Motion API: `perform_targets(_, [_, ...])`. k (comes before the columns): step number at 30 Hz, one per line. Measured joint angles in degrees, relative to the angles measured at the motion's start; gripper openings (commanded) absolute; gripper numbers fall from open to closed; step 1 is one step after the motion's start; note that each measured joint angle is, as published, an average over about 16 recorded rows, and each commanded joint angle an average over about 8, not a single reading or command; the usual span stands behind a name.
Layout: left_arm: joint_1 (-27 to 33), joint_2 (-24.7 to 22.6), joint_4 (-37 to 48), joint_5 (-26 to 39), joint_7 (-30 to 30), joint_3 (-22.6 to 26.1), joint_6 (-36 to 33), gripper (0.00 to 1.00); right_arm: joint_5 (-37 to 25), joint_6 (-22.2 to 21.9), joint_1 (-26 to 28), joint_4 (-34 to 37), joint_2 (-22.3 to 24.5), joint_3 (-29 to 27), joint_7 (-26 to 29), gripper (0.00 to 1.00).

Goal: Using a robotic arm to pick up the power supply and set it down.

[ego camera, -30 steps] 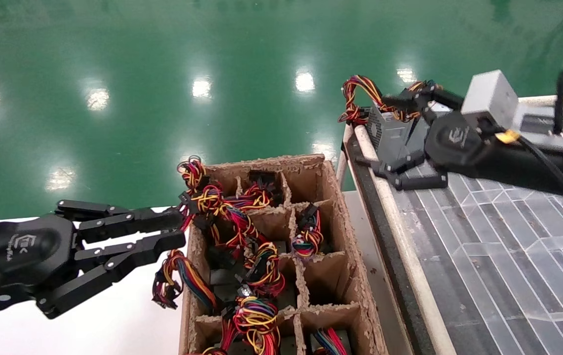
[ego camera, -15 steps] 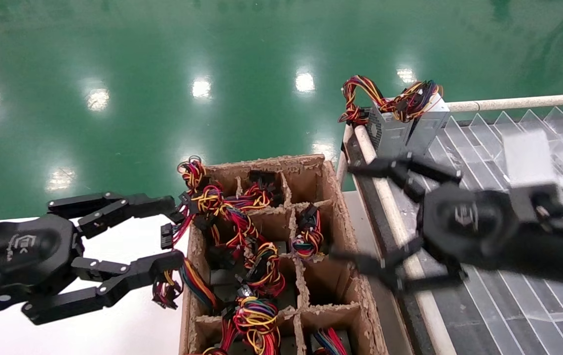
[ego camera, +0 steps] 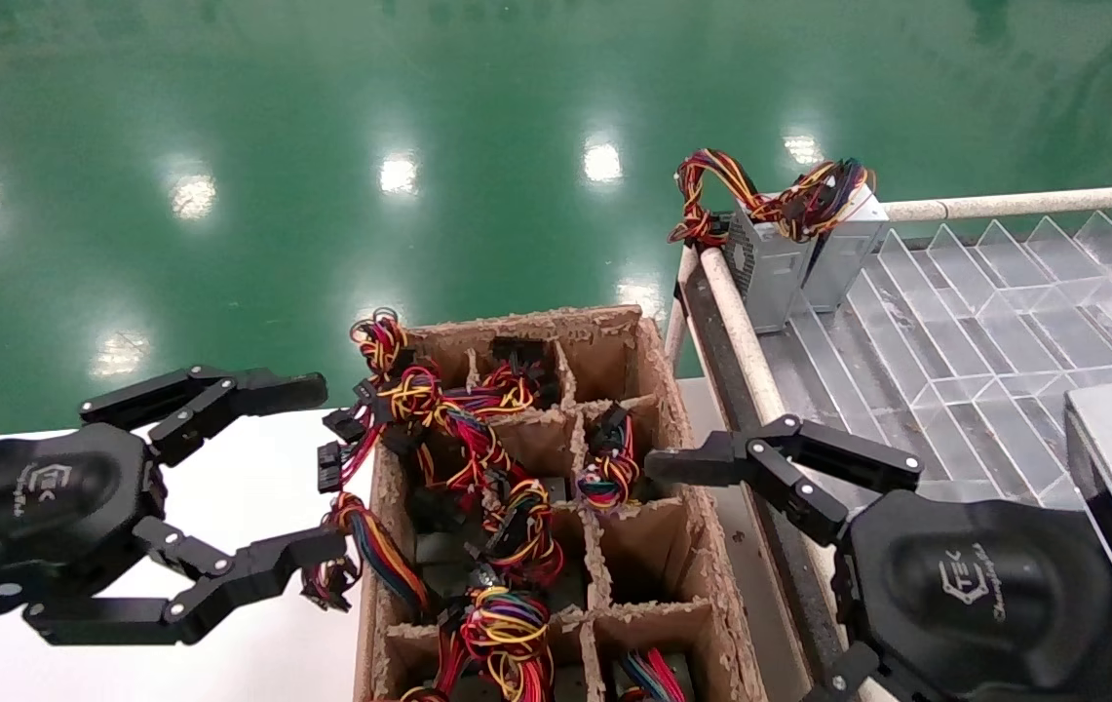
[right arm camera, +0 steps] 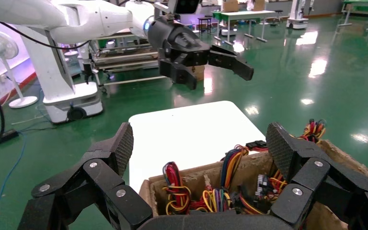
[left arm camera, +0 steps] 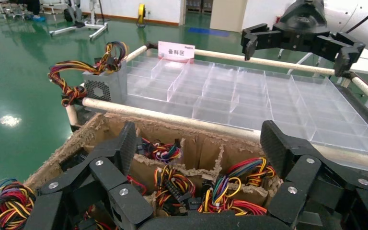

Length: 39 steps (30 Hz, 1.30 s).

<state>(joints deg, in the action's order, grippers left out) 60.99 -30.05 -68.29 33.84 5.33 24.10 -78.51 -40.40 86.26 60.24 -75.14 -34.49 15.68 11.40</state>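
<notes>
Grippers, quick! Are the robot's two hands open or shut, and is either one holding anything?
Left gripper: open, holding nothing, beside the cardboard box.
Right gripper: open, holding nothing, by the box's other side.

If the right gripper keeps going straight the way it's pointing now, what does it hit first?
Most likely the cardboard divider box: the open right gripper points across it, toward its colourful wire bundles. Depth is unclear, so it may pass just above the rim.
</notes>
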Motion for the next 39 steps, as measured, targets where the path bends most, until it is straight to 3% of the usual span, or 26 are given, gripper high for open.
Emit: perform_targets(39, [0.0,0.0,0.0,0.0,0.0,0.0,0.0,1.0,-1.57,-0.62,1.42,1.71,-0.56,0.36,-0.79,1.0])
